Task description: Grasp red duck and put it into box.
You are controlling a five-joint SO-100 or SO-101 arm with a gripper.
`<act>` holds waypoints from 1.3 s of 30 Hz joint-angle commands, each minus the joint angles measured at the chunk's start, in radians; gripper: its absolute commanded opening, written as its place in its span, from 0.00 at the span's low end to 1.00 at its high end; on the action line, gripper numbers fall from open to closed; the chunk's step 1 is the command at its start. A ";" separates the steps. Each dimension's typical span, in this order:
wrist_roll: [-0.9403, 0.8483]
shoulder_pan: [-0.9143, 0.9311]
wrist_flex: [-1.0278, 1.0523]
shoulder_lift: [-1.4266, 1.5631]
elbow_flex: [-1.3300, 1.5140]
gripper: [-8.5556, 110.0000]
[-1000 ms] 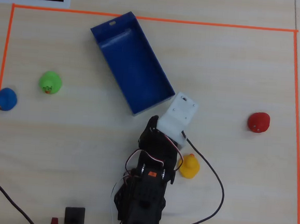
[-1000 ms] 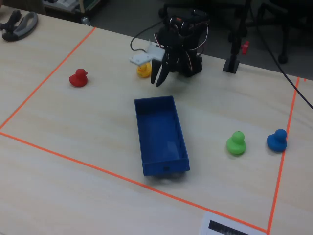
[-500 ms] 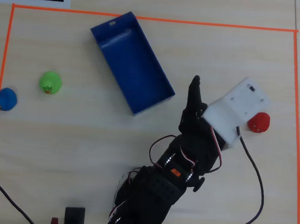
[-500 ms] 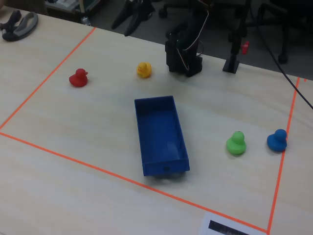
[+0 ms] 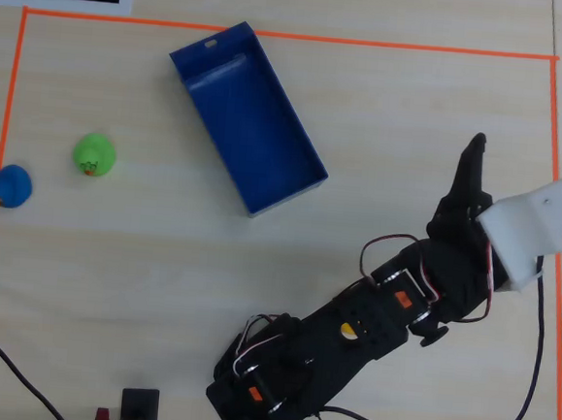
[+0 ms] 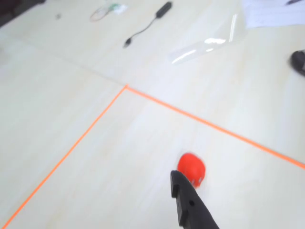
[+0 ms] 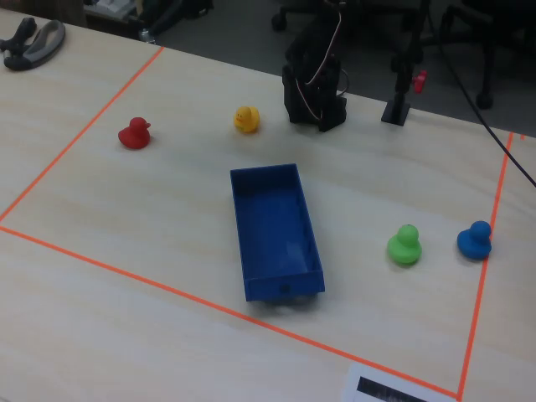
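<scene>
The red duck (image 7: pixel 134 134) stands on the table inside the orange tape, far left in the fixed view. In the wrist view it (image 6: pixel 191 169) sits just beyond the tip of my black finger (image 6: pixel 188 205), not touching it. It is hidden in the overhead view. The dark blue box (image 5: pixel 201 56) lies empty and slanted at the upper middle, and it shows in the fixed view (image 7: pixel 243 226). My gripper (image 5: pixel 507 179) hangs at the right with the jaws apart and nothing between them.
A green duck (image 5: pixel 95 154) and a blue duck (image 5: pixel 10 185) sit at the left. A yellow duck (image 7: pixel 245 119) stands near the arm base (image 7: pixel 314 84). Orange tape (image 6: pixel 86 131) marks the work area. A cable (image 6: pixel 143 28) lies outside it.
</scene>
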 commanded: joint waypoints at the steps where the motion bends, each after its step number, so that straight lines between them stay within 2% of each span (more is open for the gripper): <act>1: -0.018 0.043 -0.121 -0.087 0.011 0.47; 11: -0.066 0.138 -0.350 -0.341 0.000 0.48; 39: -0.126 0.183 -0.581 -0.747 0.006 0.49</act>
